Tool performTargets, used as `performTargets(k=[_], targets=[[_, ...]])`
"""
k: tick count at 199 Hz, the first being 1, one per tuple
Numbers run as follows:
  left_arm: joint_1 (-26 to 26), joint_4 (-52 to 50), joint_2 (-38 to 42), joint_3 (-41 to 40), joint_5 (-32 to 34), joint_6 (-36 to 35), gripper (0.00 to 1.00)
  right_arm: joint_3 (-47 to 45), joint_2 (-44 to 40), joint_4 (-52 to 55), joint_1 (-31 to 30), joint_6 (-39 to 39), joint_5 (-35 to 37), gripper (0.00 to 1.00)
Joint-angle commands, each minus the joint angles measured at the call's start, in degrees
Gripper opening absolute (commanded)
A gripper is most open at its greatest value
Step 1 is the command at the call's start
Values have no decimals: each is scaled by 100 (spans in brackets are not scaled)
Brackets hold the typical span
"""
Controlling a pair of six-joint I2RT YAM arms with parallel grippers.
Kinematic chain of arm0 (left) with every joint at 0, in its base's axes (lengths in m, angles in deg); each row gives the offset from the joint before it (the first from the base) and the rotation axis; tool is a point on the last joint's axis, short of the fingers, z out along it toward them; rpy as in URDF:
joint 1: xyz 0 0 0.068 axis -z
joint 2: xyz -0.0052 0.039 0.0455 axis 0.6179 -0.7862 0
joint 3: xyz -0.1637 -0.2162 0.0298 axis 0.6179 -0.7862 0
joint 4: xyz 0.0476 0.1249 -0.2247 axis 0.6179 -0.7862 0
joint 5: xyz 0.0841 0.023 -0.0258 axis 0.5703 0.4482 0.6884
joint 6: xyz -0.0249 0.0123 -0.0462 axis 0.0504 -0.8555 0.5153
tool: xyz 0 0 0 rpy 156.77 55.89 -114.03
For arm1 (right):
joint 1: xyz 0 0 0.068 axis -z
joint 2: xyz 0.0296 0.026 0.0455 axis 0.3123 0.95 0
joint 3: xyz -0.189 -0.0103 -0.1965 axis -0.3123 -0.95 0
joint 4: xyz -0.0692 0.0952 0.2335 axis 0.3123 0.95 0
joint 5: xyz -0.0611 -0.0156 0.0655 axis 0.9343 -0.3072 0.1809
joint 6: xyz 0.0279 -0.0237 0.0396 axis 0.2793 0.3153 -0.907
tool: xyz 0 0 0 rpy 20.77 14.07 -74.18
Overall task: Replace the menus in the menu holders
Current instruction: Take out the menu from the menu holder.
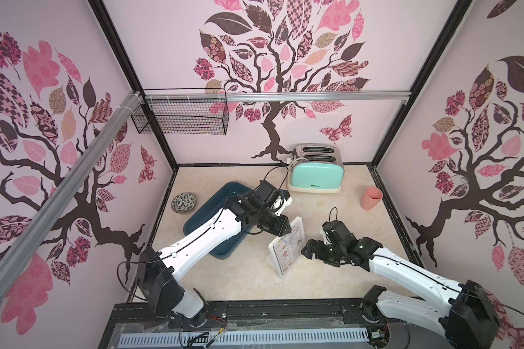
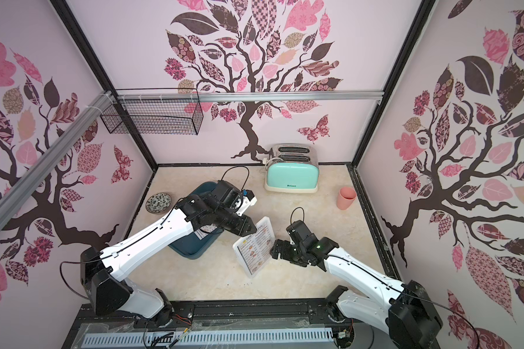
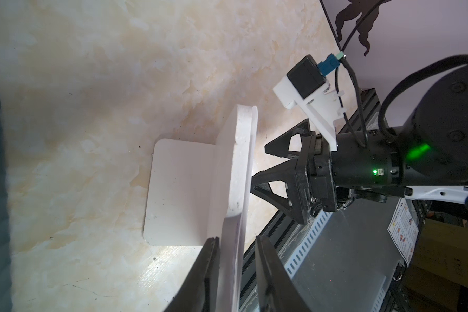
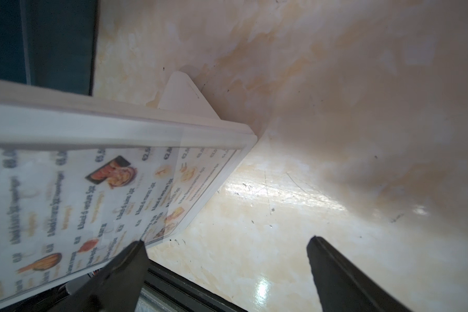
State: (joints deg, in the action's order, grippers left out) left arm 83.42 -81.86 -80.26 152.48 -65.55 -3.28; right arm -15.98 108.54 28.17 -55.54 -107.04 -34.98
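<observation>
Your left gripper (image 3: 237, 240) straddles the top edge of the menu holder (image 1: 282, 273), jaws parted, one finger short of contact; it stands on the table (image 1: 242, 281), its menu (image 1: 288, 250) facing your wide-open right gripper (image 1: 305, 250).

Evenly bright top views, wide-angle bowing at edges; glare on tabletop (image 4: 262, 289) in wrist views; near menu (image 4: 65, 202) blurred.
</observation>
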Motion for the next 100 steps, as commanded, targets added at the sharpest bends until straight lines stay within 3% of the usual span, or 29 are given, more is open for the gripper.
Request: performTargets(k=[1, 100], targets=[[37, -24, -55, 163, -140, -60, 26, 41, 7, -30, -19, -35, -35, 98], [80, -191, -86, 279, -222, -118, 22, 73, 99, -114, -25, -29, -54, 99]])
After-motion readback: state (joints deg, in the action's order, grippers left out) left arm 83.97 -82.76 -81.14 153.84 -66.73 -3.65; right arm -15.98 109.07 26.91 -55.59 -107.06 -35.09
